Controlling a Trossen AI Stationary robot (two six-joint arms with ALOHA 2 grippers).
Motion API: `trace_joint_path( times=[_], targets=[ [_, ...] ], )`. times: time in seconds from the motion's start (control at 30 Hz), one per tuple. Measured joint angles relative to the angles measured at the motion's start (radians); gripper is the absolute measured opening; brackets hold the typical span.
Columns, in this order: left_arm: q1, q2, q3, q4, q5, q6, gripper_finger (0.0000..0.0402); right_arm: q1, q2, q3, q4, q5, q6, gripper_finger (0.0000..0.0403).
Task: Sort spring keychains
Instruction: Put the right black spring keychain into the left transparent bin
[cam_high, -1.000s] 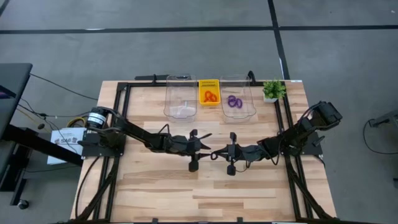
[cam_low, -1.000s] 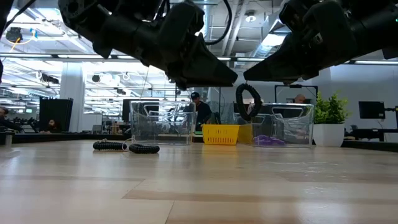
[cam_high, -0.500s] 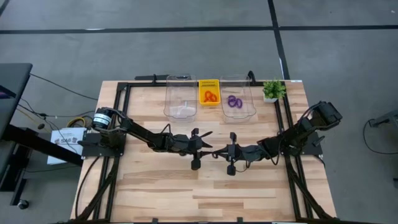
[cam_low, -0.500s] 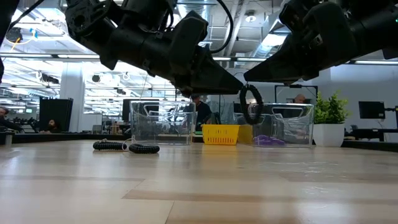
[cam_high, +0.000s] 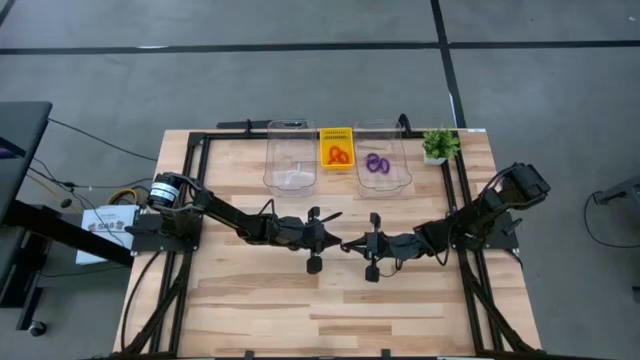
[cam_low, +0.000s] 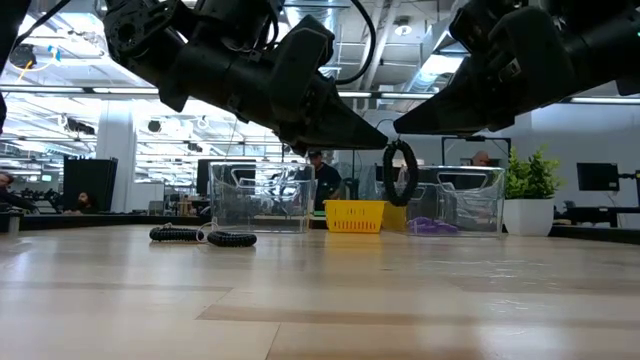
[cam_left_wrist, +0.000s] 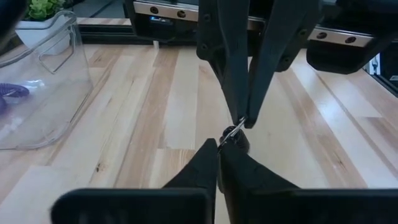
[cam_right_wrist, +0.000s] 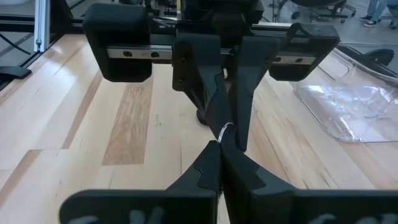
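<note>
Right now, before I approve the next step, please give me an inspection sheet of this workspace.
Surface: wooden table, no spills seen.
Job's things: one black spring keychain hangs between the arms; two black ones lie on the table; orange ones in the yellow basket; purple ones in the right clear bin.
Clutter: potted plant; left clear bin.
End effectors: left end effector and right end effector both shut on the hanging keychain's metal ring, mid-table.
Cables: cables on the floor, left of the table.
Surroundings: people far behind.
</note>
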Motion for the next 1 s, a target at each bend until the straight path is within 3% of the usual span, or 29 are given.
trace_joint_path(
  times=[0.53, 1.0],
  targets=[
    [0.000, -0.001, 0.000, 0.001, -0.002, 0.000, 0.0014, 0.000, 0.000, 0.000, -0.006, -0.002, -0.007, 0.0006],
    [0.000, -0.002, 0.000, 0.003, -0.003, 0.000, 0.0012, 0.000, 0.000, 0.000, -0.012, -0.002, -0.007, 0.0108]
  ],
)
